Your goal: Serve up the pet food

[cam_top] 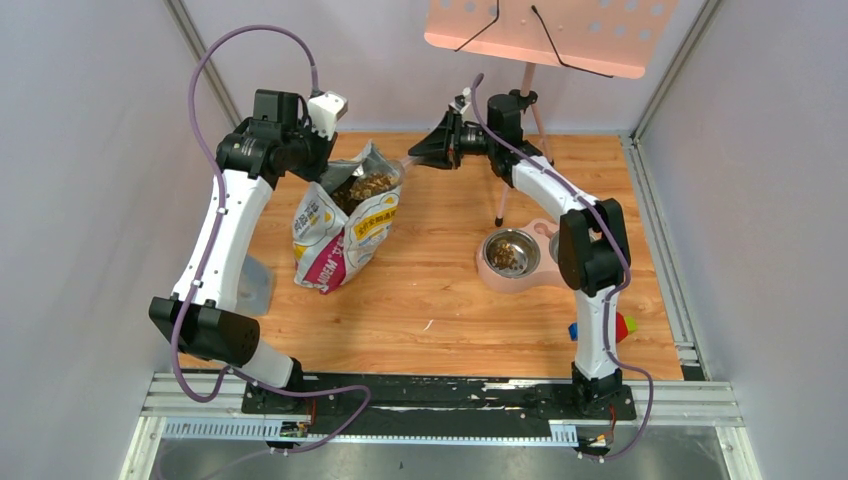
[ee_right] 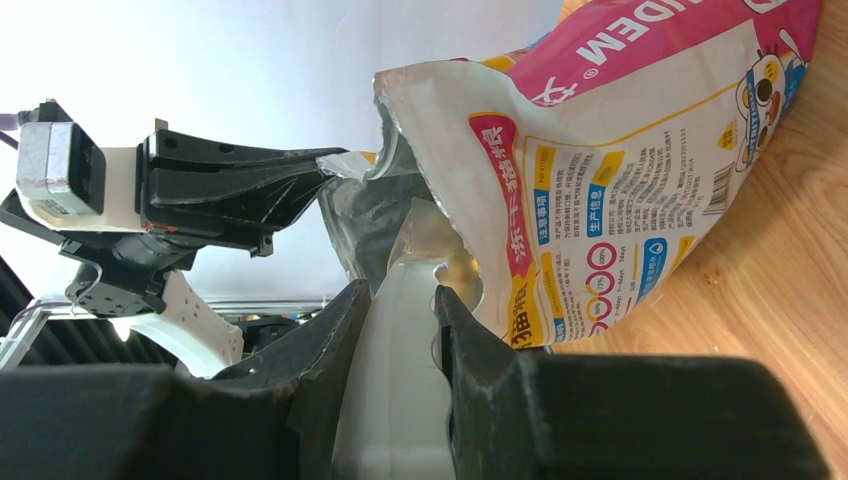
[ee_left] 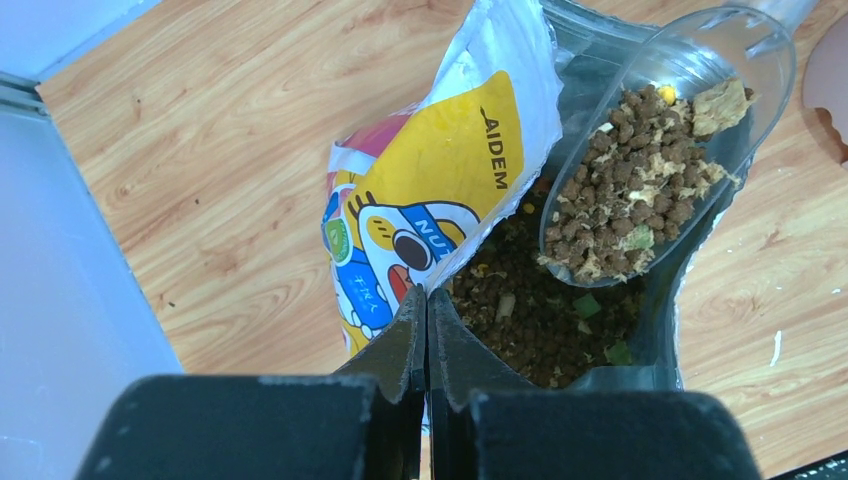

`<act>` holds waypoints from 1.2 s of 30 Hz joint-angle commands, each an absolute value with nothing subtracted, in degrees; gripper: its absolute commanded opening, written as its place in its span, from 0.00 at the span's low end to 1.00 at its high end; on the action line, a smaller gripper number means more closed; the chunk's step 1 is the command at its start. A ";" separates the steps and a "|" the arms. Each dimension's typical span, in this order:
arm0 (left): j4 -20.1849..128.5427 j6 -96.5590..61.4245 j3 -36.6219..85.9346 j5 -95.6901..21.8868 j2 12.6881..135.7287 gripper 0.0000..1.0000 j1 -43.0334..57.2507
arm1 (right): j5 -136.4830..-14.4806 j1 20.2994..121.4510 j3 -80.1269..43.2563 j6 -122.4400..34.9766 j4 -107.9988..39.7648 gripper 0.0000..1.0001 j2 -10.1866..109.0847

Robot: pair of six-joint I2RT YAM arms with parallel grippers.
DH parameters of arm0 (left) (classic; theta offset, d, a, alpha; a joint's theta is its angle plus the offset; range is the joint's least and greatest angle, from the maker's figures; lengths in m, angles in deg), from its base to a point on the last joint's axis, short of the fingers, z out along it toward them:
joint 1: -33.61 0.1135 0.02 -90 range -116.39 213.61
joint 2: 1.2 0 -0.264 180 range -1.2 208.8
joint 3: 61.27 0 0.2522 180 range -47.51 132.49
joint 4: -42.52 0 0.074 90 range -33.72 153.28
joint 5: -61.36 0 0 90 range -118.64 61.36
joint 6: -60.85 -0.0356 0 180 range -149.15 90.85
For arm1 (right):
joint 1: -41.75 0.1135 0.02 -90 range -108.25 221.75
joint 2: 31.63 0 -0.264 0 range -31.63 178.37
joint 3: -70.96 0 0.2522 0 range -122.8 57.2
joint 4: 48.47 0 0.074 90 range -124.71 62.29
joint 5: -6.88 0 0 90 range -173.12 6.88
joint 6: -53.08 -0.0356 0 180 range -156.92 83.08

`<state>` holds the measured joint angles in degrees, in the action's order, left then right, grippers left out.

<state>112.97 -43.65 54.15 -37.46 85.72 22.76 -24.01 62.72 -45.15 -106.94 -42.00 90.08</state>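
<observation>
The printed bag (cam_top: 340, 235) stands open at centre left, with brown pet food (ee_left: 525, 320) inside. My left gripper (cam_top: 328, 168) is shut on the bag's rim and holds the mouth open; its tips (ee_left: 427, 293) pinch the edge. My right gripper (cam_top: 415, 156) is shut on the handle of the clear scoop (ee_right: 400, 330). The scoop (ee_left: 690, 90) sits tilted in the bag's mouth, heaped with kibble (ee_left: 630, 190). In the right wrist view the bag (ee_right: 620, 170) hides the scoop's cup. A steel bowl (cam_top: 510, 240) to the right holds some kibble (cam_top: 503, 257).
The bowl sits in a pink feeder (cam_top: 497, 277); my right arm hides its second bowl. A stand with a salmon tray (cam_top: 540, 35) rises at the back, its leg (cam_top: 500, 205) near the feeder. Small coloured blocks (cam_top: 625, 326) lie by the right arm's base. Grey walls close both sides.
</observation>
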 commanded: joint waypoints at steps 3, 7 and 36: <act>108.90 -47.70 56.67 -35.72 85.38 0.00 22.80 | -22.61 61.23 -44.07 -111.25 -49.45 0.00 84.34; 109.16 -48.12 56.27 -35.48 85.31 0.00 22.80 | -23.18 60.72 -42.97 -112.19 -49.58 0.00 82.53; 107.75 -49.10 55.84 -34.32 85.17 0.00 22.80 | -20.98 46.19 -17.36 -113.06 -50.97 0.00 61.97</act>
